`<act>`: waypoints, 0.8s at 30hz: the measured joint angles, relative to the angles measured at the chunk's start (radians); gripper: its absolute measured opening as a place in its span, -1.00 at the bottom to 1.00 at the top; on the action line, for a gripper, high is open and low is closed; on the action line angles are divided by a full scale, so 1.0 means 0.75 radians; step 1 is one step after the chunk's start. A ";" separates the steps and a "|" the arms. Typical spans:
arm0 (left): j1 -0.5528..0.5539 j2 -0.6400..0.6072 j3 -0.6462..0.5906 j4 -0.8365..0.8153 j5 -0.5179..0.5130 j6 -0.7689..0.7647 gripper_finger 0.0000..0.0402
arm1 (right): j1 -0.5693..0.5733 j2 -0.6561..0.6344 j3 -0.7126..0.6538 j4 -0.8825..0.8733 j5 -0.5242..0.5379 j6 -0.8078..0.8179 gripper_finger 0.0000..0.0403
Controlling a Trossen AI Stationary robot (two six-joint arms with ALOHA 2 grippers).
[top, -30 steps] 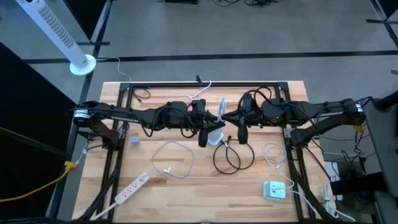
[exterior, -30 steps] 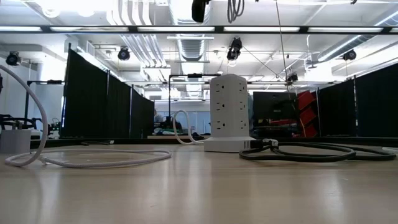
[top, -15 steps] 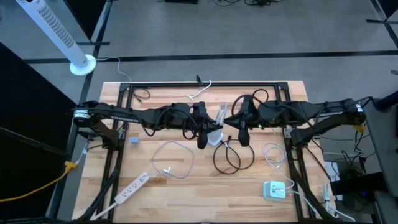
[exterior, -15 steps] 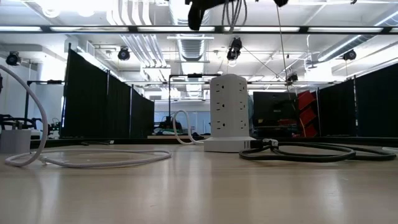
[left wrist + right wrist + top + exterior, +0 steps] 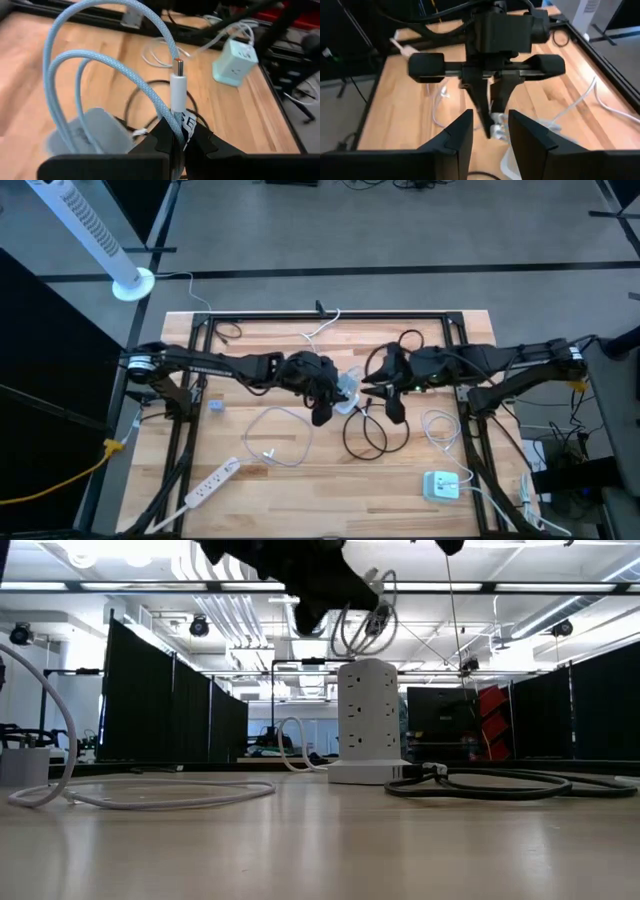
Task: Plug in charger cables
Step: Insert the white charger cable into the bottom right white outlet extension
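The left gripper [image 5: 322, 408] has swung round and come lower, so it now hangs just above the white socket tower [image 5: 369, 720]. Half a second ago it was higher and showed only at the very top of the low view. Now its dark body fills more of that view. This looks like the start of passing the cable to the right gripper.

The right gripper [image 5: 394, 404] has also slid in closer to the middle. Its fingers [image 5: 457, 137] are spread apart and hold nothing. It waits just across from the left gripper, with the tower between them.

The left gripper is pinched tight on a light blue charger cable [image 5: 102, 70]. The cable bends up in loops past its fingers. The small plug [image 5: 178, 90] sticks up right at the fingertips, with its metal tip pointing away from the gripper. Earlier the loops hung high; now they dangle just above the tower's top.

The black charger cable [image 5: 368, 435] lies in a loop on the table, below and in front of the right gripper. It looks the same as before.

I think the plug still has to be turned and lined up with a socket.
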 joint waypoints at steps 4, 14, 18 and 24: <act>-0.006 0.052 0.013 0.009 0.025 -0.037 -0.97 | -0.002 0.053 0.000 -0.012 0.001 -0.057 -0.41; -0.038 0.097 0.090 0.011 0.015 -0.049 -0.97 | -0.011 0.128 0.000 -0.141 -0.075 -0.030 -0.46; -0.043 0.097 0.090 0.009 0.011 -0.066 -0.97 | -0.011 0.131 0.000 -0.150 -0.136 0.030 -0.51; -0.050 0.097 0.090 0.015 0.011 -0.071 -0.97 | -0.011 0.196 0.000 -0.148 -0.146 0.101 -0.53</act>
